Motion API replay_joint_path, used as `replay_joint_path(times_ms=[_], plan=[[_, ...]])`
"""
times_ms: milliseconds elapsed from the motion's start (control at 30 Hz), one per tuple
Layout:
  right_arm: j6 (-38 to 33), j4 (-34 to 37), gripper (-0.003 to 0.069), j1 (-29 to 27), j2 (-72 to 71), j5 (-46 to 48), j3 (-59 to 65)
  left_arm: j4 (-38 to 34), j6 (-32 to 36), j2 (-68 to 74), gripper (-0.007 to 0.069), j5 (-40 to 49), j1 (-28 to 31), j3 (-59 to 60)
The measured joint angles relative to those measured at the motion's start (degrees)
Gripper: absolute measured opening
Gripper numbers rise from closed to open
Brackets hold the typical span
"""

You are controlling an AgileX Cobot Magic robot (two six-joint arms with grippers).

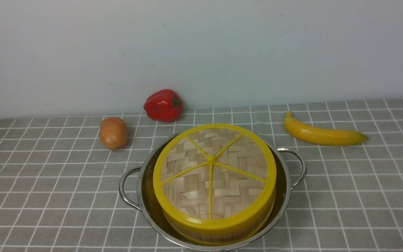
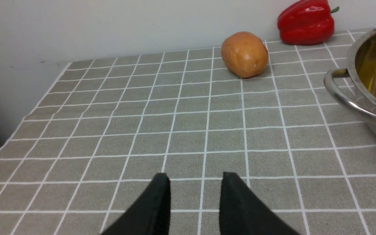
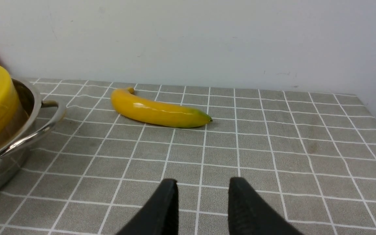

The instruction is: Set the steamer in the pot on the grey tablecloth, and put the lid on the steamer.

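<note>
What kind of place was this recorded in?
Probably a tabletop set up as a mock kitchen: a gridded grey cloth, a steel pot with a bamboo steamer, and a shiny banana.

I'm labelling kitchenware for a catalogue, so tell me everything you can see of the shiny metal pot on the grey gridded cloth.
The wide, shallow, round pot of shiny silvery metal has a thin rim and two looped wire handles, one on each side. It stands upright on the grey tablecloth with white grid lines, near the middle. Inside sits the round bamboo steamer with yellow bands, leaving a gap at the near left. Neither gripper touches the pot.
</note>
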Motion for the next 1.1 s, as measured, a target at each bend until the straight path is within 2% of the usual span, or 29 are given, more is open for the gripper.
replay_joint_path(times_ms=[1100], plan=[[0.00, 0.00, 0.0243, 0.00, 0.00, 0.00, 0.00, 0.00, 0.00, 0.00, 0.0243, -2.00, -0.26, 0.00]])
